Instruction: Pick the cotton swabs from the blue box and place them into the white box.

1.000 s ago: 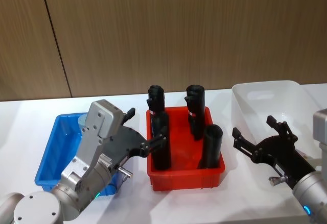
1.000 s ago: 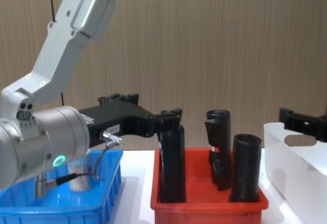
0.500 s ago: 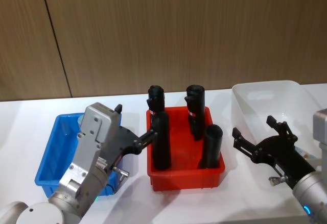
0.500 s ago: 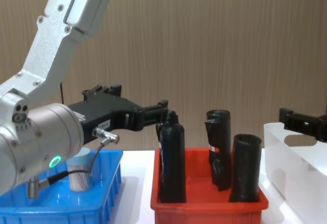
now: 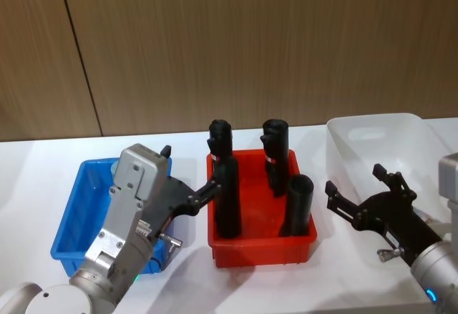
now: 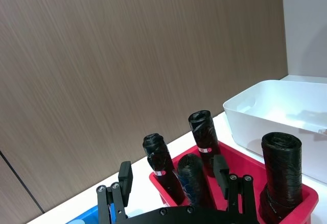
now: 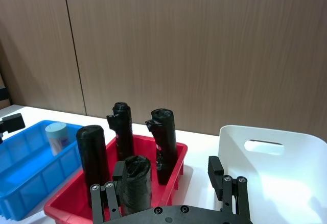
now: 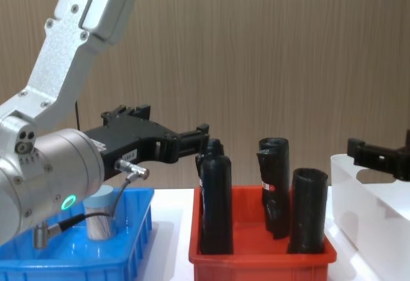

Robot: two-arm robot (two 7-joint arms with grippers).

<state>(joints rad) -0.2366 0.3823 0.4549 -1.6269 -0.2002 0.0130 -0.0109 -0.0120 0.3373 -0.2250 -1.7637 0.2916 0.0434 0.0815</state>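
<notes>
Swab tub waiting upright in the blue box, nothing grabbed yet

The cotton swabs (image 8: 100,214) stand lid-up, long axis vertical, below and behind the left gripper (image 8: 172,141), spread wide and empty. I'd move left first, then drop down. Right gripper (image 5: 361,191) hangs open, empty, beside the white box (image 5: 372,131).

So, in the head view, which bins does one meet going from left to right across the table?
The blue box → the red bin holding black cylinders → the white box.
</notes>
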